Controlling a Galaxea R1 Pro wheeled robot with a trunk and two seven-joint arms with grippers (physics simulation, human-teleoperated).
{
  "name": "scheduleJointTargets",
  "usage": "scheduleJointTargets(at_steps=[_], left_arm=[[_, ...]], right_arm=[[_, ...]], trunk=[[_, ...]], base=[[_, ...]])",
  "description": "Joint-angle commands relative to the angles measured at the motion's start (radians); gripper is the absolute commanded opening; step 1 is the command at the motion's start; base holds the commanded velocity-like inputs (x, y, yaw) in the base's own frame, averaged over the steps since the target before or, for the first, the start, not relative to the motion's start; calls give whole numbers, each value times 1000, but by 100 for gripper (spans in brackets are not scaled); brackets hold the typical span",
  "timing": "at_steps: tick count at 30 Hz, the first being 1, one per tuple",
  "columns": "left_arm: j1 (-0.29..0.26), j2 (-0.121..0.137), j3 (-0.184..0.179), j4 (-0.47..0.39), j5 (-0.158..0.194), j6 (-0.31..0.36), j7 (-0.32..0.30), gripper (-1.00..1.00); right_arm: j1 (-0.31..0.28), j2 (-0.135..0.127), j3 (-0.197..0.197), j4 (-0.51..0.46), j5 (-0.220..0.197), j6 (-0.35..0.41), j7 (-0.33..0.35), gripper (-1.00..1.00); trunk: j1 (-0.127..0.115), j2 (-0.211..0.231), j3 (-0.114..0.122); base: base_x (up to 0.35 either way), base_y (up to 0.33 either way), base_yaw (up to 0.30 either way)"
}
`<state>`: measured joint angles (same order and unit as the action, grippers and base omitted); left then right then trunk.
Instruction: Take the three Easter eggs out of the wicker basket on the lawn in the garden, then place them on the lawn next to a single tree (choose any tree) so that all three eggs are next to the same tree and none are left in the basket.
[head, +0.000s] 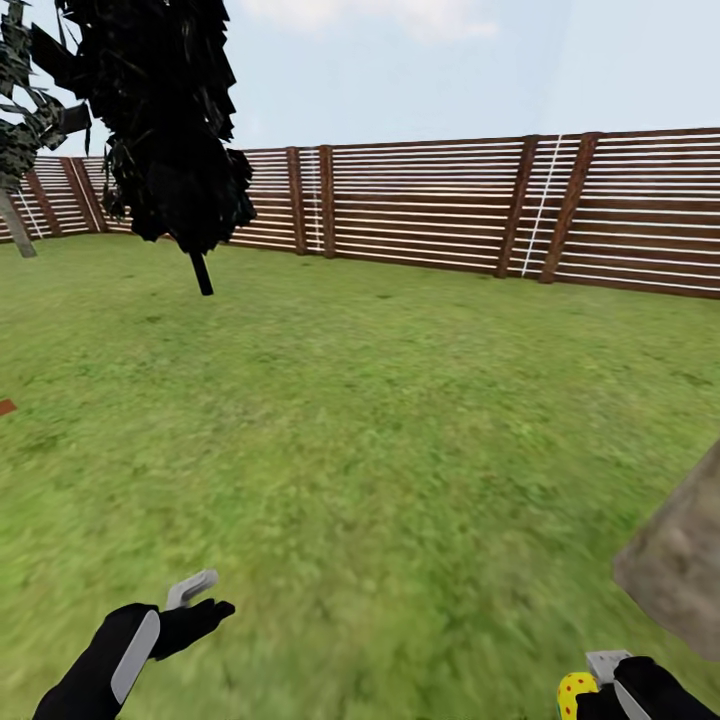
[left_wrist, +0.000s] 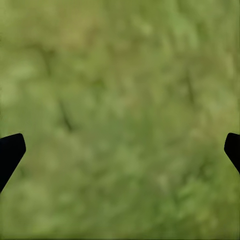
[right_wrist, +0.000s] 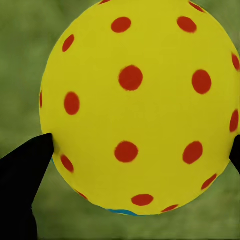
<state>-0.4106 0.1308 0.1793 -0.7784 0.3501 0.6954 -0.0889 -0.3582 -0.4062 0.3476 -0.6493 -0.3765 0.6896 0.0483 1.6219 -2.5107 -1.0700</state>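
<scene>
My right gripper (head: 592, 692) is shut on a yellow Easter egg (head: 576, 693) with red dots, low at the near right of the head view. In the right wrist view the egg (right_wrist: 135, 100) sits between the two black fingertips (right_wrist: 30, 160) above grass. A thick, pale grey-brown tree trunk (head: 680, 560) rises just right of that gripper. My left gripper (head: 208, 596) hovers open over the lawn (head: 380, 420) at the near left. Its fingertips (left_wrist: 10, 152) are wide apart with only grass between them. The wicker basket is out of view.
A brown slatted fence (head: 450, 205) closes off the far side of the garden. A thin-trunked, black-leaved tree (head: 165, 120) stands at the far left, with another grey trunk (head: 15, 225) at the left edge. Open grass stretches ahead.
</scene>
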Motion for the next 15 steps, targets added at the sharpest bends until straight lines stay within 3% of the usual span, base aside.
scheduleJointTargets(at_steps=[1, 15], left_arm=[[0, 0, 3, -1, -2, 6, -5, 100], [0, 0, 3, -1, -3, 6, -6, 100]], right_arm=[[-1, -1, 4, -1, 5, 4, 5, -100], [-1, -1, 4, 0, 5, 4, 5, -100]], trunk=[[0, -1, -5], [6, -4, -59]], base=[[0, 0, 0], [0, 0, 0]])
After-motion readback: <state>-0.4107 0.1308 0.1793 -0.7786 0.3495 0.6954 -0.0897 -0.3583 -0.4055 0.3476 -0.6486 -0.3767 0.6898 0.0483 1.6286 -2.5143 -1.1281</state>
